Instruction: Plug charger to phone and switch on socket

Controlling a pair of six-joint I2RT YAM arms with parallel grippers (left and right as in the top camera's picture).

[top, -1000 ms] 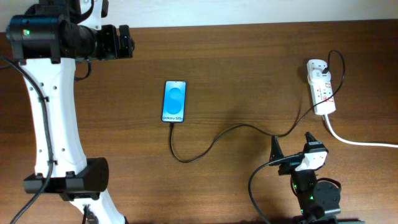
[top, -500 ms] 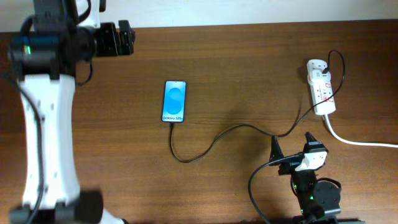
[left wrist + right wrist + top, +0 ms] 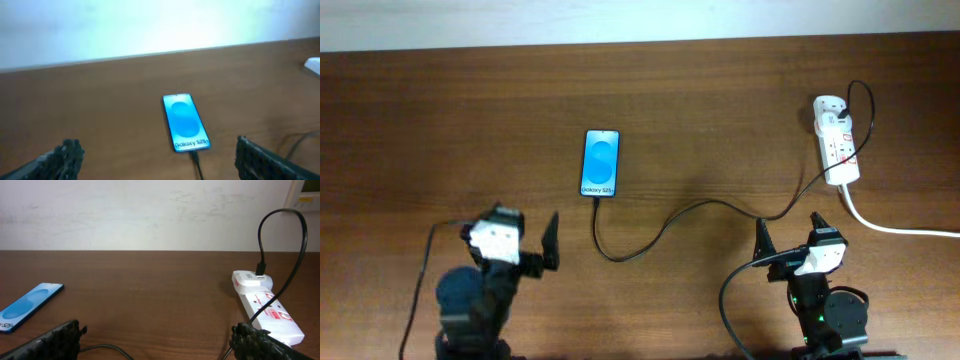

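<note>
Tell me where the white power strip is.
In the overhead view, the power strip lies near the table's right edge, beyond the right pincer, far right of the phone.

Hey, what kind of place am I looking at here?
Probably a robotics lab or office workbench: a wooden table against a plain white wall, with a phone and a socket laid out.

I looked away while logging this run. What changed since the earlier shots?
The left end effector pulled back from the far left corner to the near edge, open and empty. The phone, cable, power strip and right end effector stayed put.
</note>
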